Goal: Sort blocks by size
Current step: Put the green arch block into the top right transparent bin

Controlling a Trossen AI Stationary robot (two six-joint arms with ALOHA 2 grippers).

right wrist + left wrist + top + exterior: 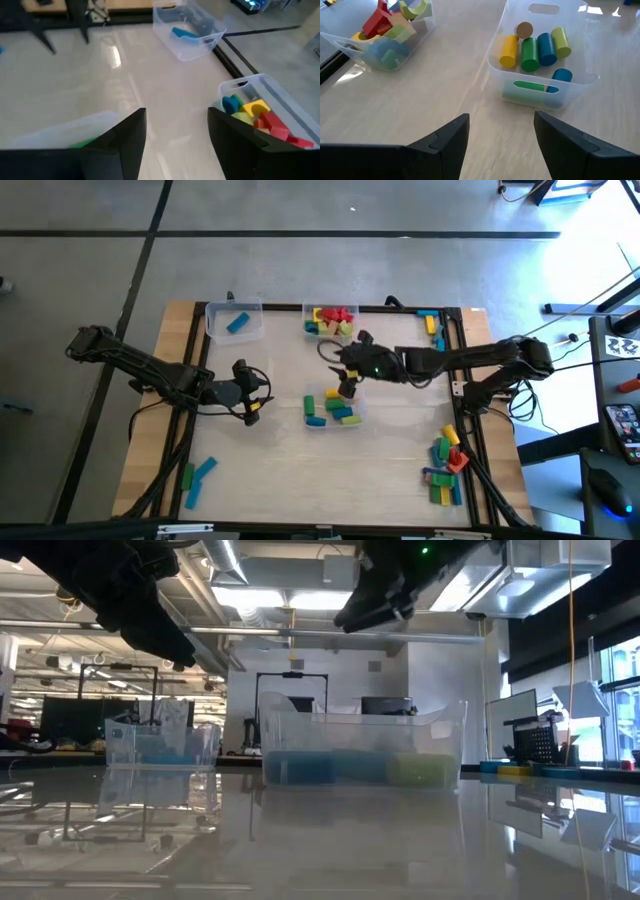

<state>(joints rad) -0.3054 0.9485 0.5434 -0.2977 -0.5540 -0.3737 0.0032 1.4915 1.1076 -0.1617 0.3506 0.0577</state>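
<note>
- The right tool [347, 385] hangs over the middle tub [331, 409] near the tabletop's [280, 470] centre, its jaws standing apart with nothing between them.
- The left tool [255, 402] waits just at 9 o'clock of that tub, open and empty as well.
- In the middle tub the blocks [532, 50] are short cylinders, yellow, green, blue and lime, lying side by side with their long axes parallel; a green one [529, 86] lies crosswise by the near wall.
- The tub at 12 o'clock [330, 322] is heaped with red, yellow and green pieces pointing every way.
- The tub at 11 o'clock [234, 321] holds one blue block [238, 324], lying at a slant.
- Loose blocks lie at 7 o'clock [197, 476] and in a pile at 4 o'clock [446, 463].
</note>
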